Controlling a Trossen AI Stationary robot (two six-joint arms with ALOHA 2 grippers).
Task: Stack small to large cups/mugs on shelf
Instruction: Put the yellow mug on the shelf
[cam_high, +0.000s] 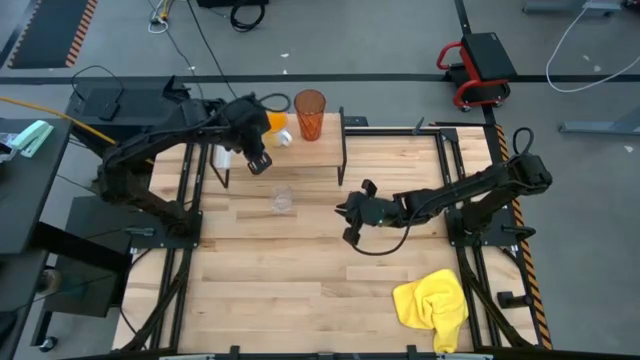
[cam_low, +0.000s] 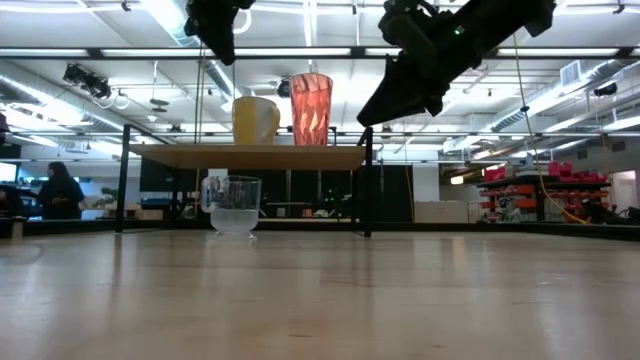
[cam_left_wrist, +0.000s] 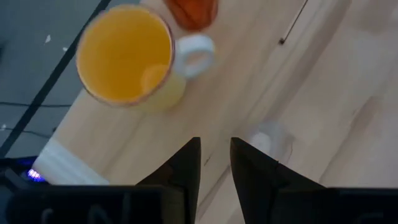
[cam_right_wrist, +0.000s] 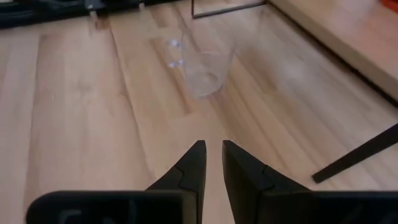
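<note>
Yellow cloth (cam_high: 433, 304) crumpled on tabletop (cam_high: 300, 290), about 5 o'clock. Red-and-black cart (cam_high: 480, 68) on floor, 1 o'clock. Person (cam_low: 60, 192) standing far off, 9 o'clock.

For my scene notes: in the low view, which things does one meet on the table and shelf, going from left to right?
Small clear glass on the table, then orange mug on the shelf, then ribbed tumbler beside it.

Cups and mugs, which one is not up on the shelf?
The small clear glass. It stands on the tabletop in front of the shelf, while the orange mug and ribbed tumbler stand on it.
</note>
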